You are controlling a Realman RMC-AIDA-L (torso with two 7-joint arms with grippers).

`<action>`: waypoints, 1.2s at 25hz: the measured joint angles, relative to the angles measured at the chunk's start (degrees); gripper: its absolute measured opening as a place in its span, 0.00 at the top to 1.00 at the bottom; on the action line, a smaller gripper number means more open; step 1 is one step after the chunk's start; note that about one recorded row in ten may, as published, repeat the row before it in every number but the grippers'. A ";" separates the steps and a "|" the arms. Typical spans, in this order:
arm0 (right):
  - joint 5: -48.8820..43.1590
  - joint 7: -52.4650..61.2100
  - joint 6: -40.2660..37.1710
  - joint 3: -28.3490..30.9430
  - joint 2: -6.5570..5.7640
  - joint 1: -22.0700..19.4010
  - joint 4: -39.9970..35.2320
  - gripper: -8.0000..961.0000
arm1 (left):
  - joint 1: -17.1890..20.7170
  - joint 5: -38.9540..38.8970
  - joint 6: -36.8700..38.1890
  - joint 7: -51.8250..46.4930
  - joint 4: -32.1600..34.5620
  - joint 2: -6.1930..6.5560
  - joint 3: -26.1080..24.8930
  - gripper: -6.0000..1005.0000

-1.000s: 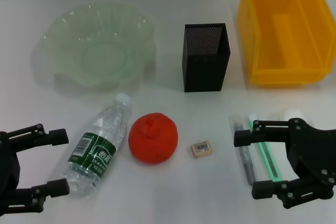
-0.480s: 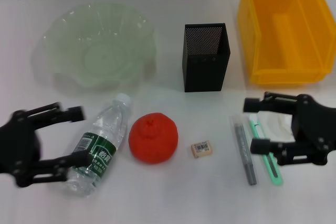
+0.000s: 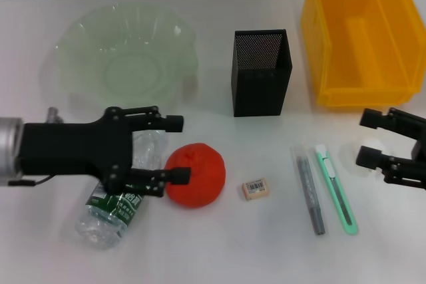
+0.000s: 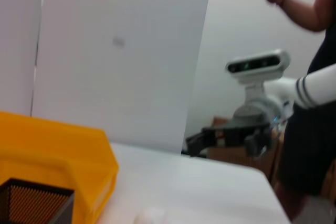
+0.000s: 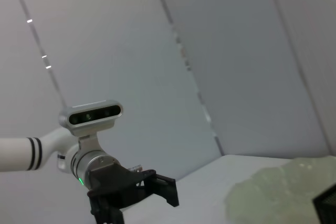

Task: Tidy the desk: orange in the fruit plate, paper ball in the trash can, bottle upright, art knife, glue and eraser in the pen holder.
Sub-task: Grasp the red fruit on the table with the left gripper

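On the white desk (image 3: 219,257), our largest items line the far edge: the yellow plastic bin (image 3: 359,38), the pale green glass fruit plate (image 3: 126,54) and the black mesh pen holder (image 3: 259,71). Our left gripper (image 3: 174,149) hovers wide open, empty, over the clear plastic bottle (image 3: 110,207) lying beside the round orange (image 3: 195,174). Our right gripper (image 3: 365,139), also open and empty, brackets the white paper ball (image 3: 371,145). Nearby lie the green art knife (image 3: 337,191), grey glue stick (image 3: 311,194) and small eraser (image 3: 255,188).

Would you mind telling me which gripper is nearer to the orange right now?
The left. The left gripper is open with its fingertips right beside the orange, above the lying bottle. The right gripper is open far across the table, by the paper ball.
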 joint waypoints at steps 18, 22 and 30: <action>-0.01 0.00 0.28 3.13 0.01 -2.99 0.06 0.13 | -6.83 19.56 -16.98 -15.62 14.06 -2.67 15.51 0.31; -0.01 0.00 0.28 3.13 0.05 -3.01 0.06 0.13 | -6.86 19.96 -17.73 -15.24 14.14 -2.66 15.51 0.32; 0.04 0.01 0.27 3.12 0.05 -2.43 0.06 0.13 | -6.64 20.02 -18.23 -13.94 13.75 -2.57 15.65 0.34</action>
